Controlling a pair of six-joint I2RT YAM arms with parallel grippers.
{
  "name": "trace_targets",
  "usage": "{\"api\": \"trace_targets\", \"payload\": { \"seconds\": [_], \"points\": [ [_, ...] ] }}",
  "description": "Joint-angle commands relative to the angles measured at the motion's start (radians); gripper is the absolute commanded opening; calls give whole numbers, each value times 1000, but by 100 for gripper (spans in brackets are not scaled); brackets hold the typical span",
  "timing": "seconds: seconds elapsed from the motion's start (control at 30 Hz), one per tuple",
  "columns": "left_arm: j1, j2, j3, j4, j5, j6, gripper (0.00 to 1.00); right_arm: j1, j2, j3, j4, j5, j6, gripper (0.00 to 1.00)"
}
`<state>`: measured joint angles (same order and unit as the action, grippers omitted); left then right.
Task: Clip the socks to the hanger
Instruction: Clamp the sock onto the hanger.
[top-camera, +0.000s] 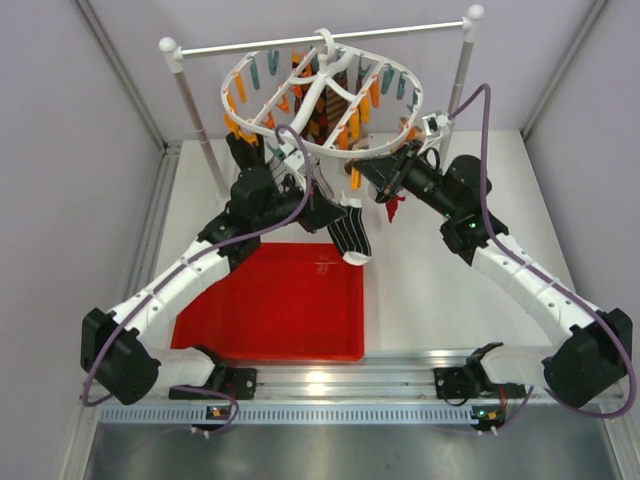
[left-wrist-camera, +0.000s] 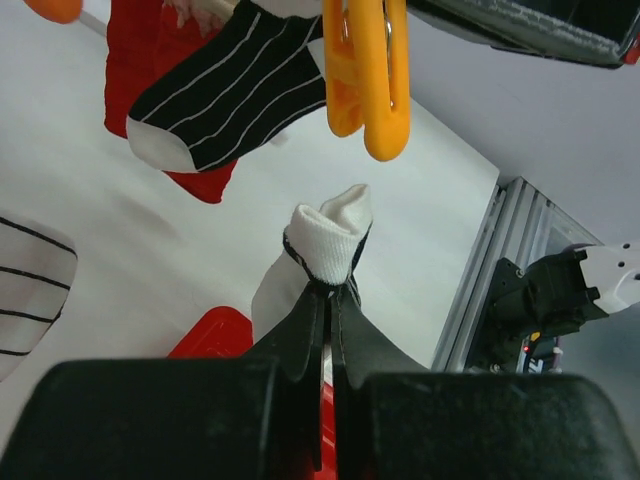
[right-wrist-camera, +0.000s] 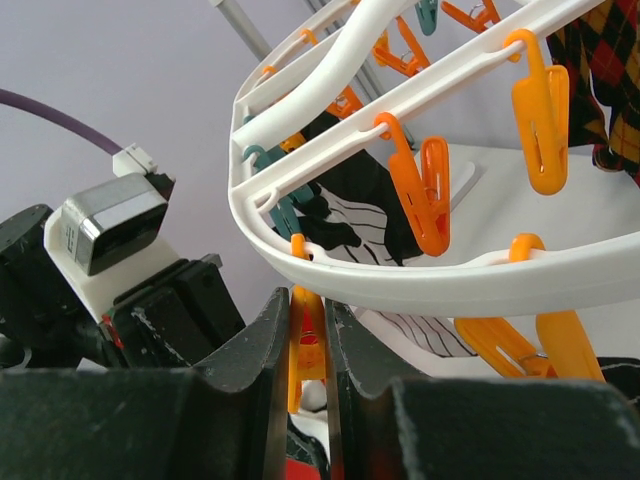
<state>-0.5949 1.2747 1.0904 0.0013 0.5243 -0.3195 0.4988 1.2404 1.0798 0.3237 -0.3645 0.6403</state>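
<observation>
The white hanger (top-camera: 322, 105) hangs from the rod with orange and teal clips round its frame (right-wrist-camera: 420, 285). My left gripper (left-wrist-camera: 330, 285) is shut on a sock (left-wrist-camera: 330, 238) whose white cuff with black trim pokes up past the fingertips, just below an orange clip (left-wrist-camera: 368, 70). In the top view a black striped sock (top-camera: 352, 235) dangles at the left gripper (top-camera: 325, 212). Another black striped sock with a white toe (left-wrist-camera: 230, 90) hangs beside a dark red sock (left-wrist-camera: 145, 60). My right gripper (right-wrist-camera: 308, 320) is shut on an orange clip (right-wrist-camera: 306, 345) under the frame's rim.
A red tray (top-camera: 275, 305) lies on the table between the arms. The white rod (top-camera: 320, 38) on two posts carries the hanger. A brown striped sock (top-camera: 325, 118) hangs inside the frame. The left wrist camera (right-wrist-camera: 105, 220) sits close beside the right fingers.
</observation>
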Motion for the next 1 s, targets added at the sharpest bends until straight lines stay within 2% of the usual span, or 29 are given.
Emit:
{"api": "trace_targets", "payload": {
  "seconds": [0.0,0.67,0.97],
  "points": [
    [15,0,52,71,2,-69,0,-11,-13,-11,43,-30,12,0],
    [53,34,62,184,184,-161,0,-11,-1,-24,84,-74,7,0],
    [55,45,75,221,189,-204,0,-11,-5,-31,86,-93,7,0]
  ]
}}
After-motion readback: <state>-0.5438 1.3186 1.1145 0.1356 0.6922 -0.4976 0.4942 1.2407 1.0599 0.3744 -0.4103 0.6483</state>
